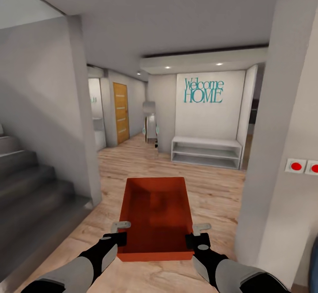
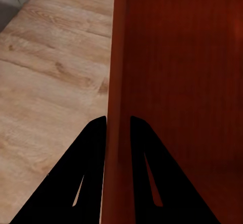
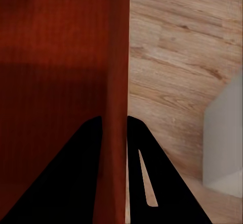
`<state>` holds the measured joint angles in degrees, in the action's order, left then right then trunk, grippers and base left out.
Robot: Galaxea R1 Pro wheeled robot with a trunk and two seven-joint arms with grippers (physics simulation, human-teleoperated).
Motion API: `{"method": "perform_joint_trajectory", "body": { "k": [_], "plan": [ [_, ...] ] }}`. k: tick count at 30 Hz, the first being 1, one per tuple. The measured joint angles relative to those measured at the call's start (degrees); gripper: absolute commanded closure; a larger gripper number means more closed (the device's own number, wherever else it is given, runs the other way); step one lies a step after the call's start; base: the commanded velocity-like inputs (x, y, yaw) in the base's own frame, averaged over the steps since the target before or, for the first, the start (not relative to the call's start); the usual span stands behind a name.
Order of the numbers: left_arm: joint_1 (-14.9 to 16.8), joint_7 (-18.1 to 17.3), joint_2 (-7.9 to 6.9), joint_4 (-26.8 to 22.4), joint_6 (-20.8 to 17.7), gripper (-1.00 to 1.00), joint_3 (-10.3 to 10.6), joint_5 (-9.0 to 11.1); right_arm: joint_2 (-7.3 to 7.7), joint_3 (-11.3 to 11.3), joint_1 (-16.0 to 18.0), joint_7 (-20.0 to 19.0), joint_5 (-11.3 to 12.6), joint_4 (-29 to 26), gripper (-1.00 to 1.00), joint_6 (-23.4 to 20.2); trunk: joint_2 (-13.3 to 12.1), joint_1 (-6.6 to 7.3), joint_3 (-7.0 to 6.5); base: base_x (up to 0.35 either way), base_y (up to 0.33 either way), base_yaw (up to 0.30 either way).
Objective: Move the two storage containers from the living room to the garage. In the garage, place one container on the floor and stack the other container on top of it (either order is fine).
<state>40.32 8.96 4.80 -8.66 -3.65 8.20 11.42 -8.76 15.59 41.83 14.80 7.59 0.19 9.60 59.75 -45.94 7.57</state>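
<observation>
Nearest the head camera, two grey forearms with black wrists reach forward side by side, level and roughly parallel. The left gripper (image 1: pixel 120 230) sits on the left side wall of a storage container (image 1: pixel 154 209), and the right gripper (image 1: pixel 198 232) sits on the opposite wall, both near the end closest to the robot. The container hangs between the two sets of jaws, held above a light wood plank floor (image 1: pixel 212 191). It is a red-orange rectangular bin with no lid, plain straight walls and a flat bare bottom, its long axis pointing away from the robot. Beyond it stand a white low shelf (image 1: pixel 206 152) under a wall with teal "Welcome HOME" lettering (image 1: pixel 203 91), a wooden door (image 1: pixel 120 112) farther back, and grey stairs (image 1: pixel 26 182) off to the left arm's side.

In the left wrist view, the two black fingers (image 2: pixel 83 173) straddle the container's thin upright wall (image 2: pixel 116 82): one finger lies outside over the plank floor (image 2: pixel 50 82), the other inside against the red interior. The jaws are closed on this wall.

In the right wrist view, the fingers (image 3: pixel 76 178) pinch the other wall (image 3: pixel 117 82) the same way, one inside the bin, one outside above the wood floor (image 3: pixel 177 72). These jaws also clamp the wall between them.
</observation>
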Motion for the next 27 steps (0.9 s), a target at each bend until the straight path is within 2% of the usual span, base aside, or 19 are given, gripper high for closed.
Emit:
{"method": "perform_joint_trajectory", "body": {
  "k": [27],
  "plan": [
    [0.01,0.00,0.00,0.01,-0.08,1.00,-0.03,-0.02,0.00,-0.21,0.00,0.00,-0.24,-0.01,1.00,-0.10,0.00,0.00,0.00,0.325,0.000,0.000]
  ]
}}
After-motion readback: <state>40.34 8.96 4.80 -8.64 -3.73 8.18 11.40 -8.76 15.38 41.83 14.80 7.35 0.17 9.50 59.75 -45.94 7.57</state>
